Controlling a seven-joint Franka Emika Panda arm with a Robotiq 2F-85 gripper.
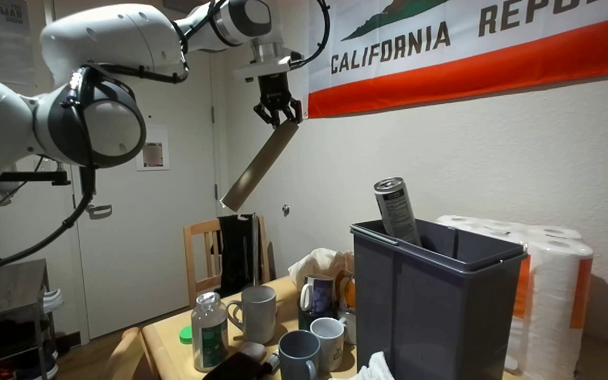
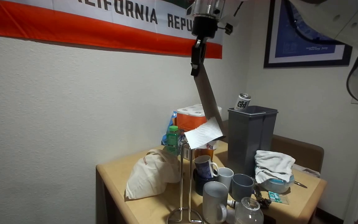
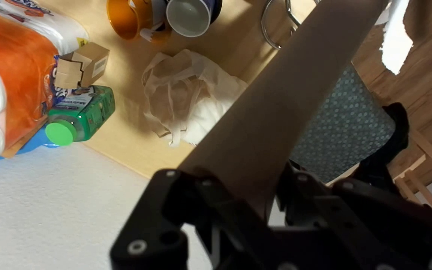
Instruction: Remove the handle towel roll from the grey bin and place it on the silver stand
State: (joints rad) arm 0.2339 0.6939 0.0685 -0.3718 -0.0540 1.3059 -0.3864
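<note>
The handle towel roll, a long bare brown tube, hangs tilted in the air in both exterior views (image 1: 260, 166) (image 2: 208, 96) and crosses the wrist view (image 3: 276, 101). My gripper (image 1: 285, 120) is shut on its upper end; it shows too in an exterior view (image 2: 196, 70) and the wrist view (image 3: 244, 183). A torn white paper piece (image 2: 204, 133) hangs at the tube's lower end. The silver stand (image 2: 181, 180), a wire loop on a ring base, is on the table below; part of its ring shows in the wrist view (image 3: 264, 28). The grey bin (image 1: 425, 311) (image 2: 244, 140) stands apart from the tube.
A can (image 1: 396, 208) sticks out of the bin. White paper rolls (image 1: 552, 295) stand behind it. Several mugs (image 2: 215, 199), a clear bottle (image 1: 210, 332) and a cloth bag (image 2: 151, 177) crowd round the stand. A chair (image 1: 203, 232) is by the table.
</note>
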